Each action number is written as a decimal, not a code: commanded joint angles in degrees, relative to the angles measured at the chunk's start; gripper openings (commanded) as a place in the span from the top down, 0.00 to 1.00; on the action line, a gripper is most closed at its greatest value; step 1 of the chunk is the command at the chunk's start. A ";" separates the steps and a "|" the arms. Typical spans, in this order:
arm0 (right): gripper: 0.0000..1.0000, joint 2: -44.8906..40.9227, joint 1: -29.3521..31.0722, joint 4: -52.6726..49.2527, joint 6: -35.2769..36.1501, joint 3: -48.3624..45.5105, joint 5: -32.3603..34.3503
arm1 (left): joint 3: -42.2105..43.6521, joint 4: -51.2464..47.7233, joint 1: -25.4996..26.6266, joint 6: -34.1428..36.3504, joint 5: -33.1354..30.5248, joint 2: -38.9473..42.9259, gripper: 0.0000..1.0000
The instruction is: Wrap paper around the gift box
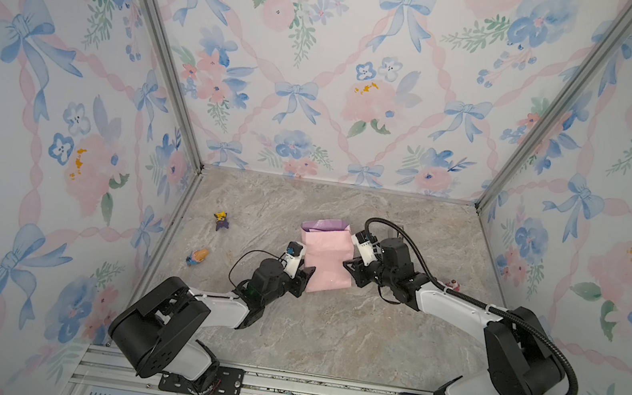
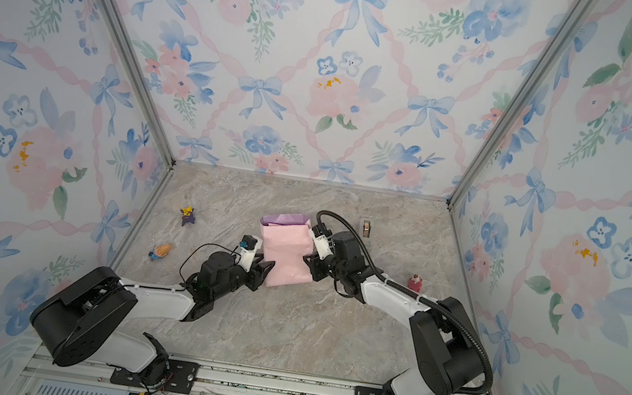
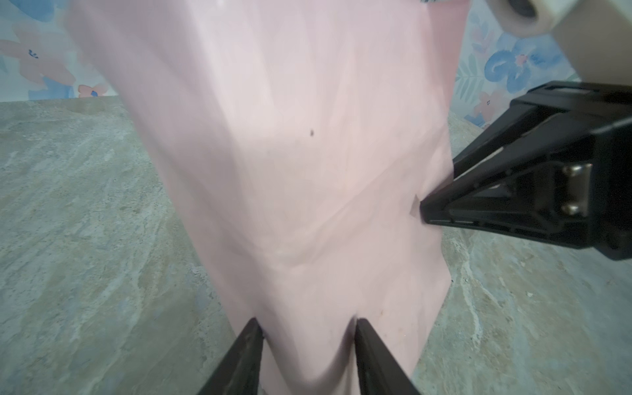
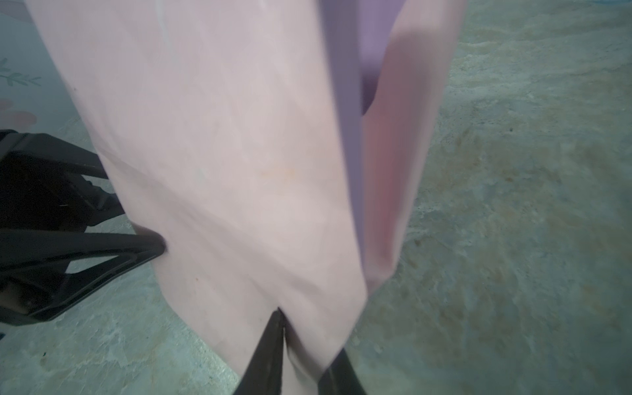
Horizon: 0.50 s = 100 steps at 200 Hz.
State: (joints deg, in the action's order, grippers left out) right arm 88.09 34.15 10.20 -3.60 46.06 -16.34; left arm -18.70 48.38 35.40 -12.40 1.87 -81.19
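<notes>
Left jaws are seen part-open and opening at the paper (image 1: 324, 258) at its near-left edge; right jaws are pinched on its right edge, farther back. Paper is held mid-worktop (image 1: 328, 334), long axis near-to-far. Box is hidden, judged folded inside, between both jaws.

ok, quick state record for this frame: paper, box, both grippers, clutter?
paper: folded over, pink face out, lilac face showing at the far end
box: not visible; possibly inside the fold
left gripper: part-open and opening at the paper's left edge
right gripper: closed on the paper's right edge
table: marble-look top
clutter: tape dispenser far right; purple toy and orange toy left of the paper, red toy right; all apart from the paper
</notes>
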 commanded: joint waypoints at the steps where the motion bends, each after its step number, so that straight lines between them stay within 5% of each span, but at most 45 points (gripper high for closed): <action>1: 0.79 -2.39 2.03 1.31 0.50 -3.40 1.12 | 2.76 1.62 1.24 1.45 -1.63 2.11 0.54; 18: 0.76 -4.45 2.41 1.41 -0.43 -5.68 1.78 | 4.88 1.63 1.64 0.70 -2.71 3.95 0.51; 60: 0.48 -10.87 2.29 -0.46 -2.83 -9.93 2.66 | 9.58 1.54 2.22 -2.18 -4.55 8.85 0.43; 100: 0.40 -16.60 0.81 -3.93 -5.30 -9.64 -0.58 | 9.62 -1.84 2.31 -6.59 -4.74 15.52 0.35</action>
State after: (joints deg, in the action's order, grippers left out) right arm 73.91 35.73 8.86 -6.70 36.14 -14.90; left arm -8.91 48.23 37.47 -15.66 -2.07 -69.01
